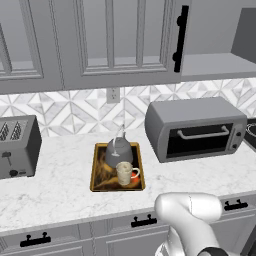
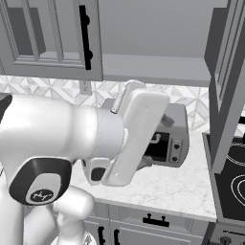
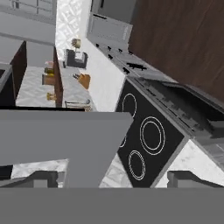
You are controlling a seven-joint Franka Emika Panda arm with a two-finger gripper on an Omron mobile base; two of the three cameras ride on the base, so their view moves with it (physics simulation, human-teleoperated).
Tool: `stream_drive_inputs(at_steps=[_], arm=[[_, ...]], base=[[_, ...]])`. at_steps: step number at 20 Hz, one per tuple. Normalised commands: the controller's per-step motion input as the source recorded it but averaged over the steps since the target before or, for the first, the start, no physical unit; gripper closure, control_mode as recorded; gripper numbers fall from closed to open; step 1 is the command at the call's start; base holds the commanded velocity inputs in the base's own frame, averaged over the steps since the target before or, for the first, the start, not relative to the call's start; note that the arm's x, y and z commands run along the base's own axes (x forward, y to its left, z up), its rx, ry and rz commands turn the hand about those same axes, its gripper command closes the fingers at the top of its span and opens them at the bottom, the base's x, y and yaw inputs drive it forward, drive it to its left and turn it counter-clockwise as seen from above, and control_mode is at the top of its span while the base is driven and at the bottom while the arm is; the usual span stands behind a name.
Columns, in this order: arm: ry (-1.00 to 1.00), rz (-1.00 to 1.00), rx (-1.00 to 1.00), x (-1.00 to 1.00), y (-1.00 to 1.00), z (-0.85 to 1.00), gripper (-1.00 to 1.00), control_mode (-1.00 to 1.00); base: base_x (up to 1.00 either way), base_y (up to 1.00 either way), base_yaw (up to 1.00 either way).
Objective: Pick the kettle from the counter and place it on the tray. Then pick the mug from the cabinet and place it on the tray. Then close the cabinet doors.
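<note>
The tray (image 1: 98, 170) lay on the counter (image 1: 60, 190), its long axis running from the front edge toward the wall. The kettle (image 1: 118, 150) sat at its back, and the mug (image 1: 124, 173) stood upright in front, handle pointing right. The gripper (image 3: 109, 177) was released, its fingers apart, holding nothing.

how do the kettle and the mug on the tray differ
The squat dark-grey metal kettle is domed with a thin arched wire handle; the small beige cylindrical mug has a side handle. The kettle is larger and sits at the back, the mug nearer the front. Both stand upright on the yellow-rimmed tray.
</note>
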Motion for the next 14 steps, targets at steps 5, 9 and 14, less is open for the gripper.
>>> stream_drive_inputs(at_steps=[5,9,14], arm=[[-0.08,-0.23,-0.02,-0.08,-0.59,0.04,-1.0,-1.0],[-0.02,-0.21,0.0,-0.37,-0.51,0.01,-1.0,-1.0],[-0.07,-0.18,0.0,-0.49,-0.52,0.12,-1.0,-1.0]], base=[[0.0,0.0,0.0],[0.0,0.0,0.0],[0.0,0.0,0.0]])
